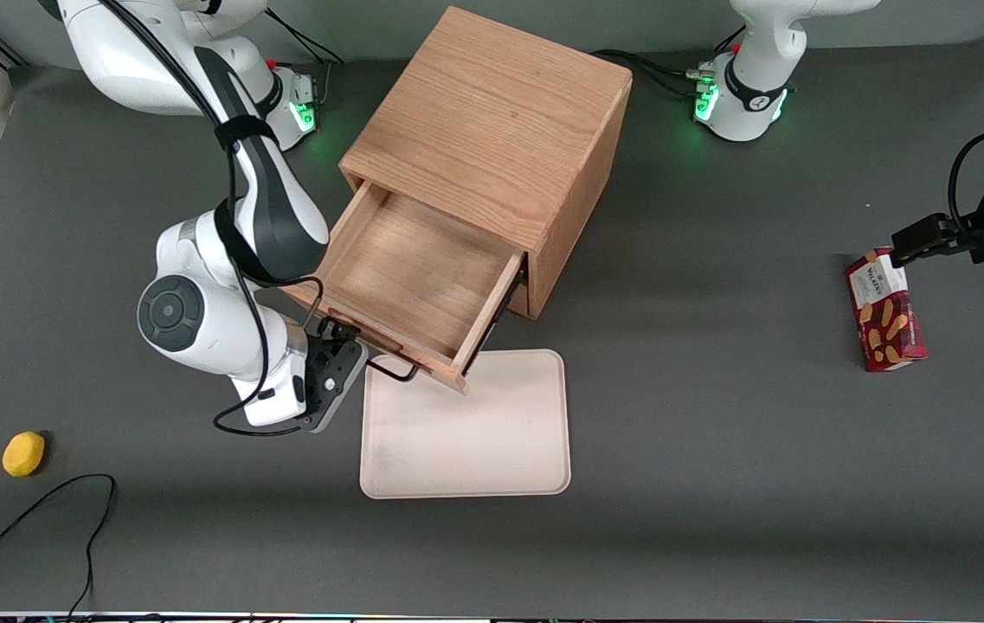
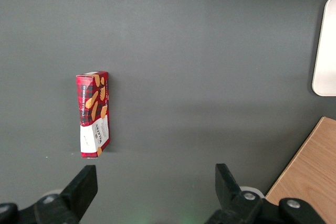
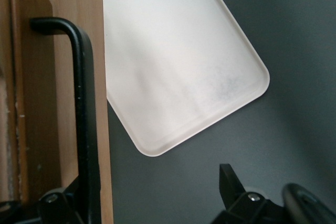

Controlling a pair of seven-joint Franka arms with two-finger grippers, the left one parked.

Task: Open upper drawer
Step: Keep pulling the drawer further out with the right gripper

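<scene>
Grey table (image 1: 717, 484) carries everything here. Largest on it is the oak cabinet (image 1: 492, 130), set at an angle, with its upper drawer (image 1: 409, 277) pulled well out toward the front camera; the wooden tray inside holds nothing. A cream tray (image 1: 466, 433) lies flat on the table just in front of the drawer, and the drawer's front corner overhangs the tray's nearer-to-cabinet edge. The gripper (image 1: 344, 363) sits at the drawer front, by the black handle (image 3: 84, 103). In the right wrist view its fingers stand apart, one finger (image 3: 231, 187) clear over bare table, the handle bar running down past the other; no grip on the bar shows. A red biscuit box (image 1: 885, 310) lies toward the parked arm's end. A small yellow ball (image 1: 23, 453) rests toward the working arm's end, near a loose black cable (image 1: 67, 502).
</scene>
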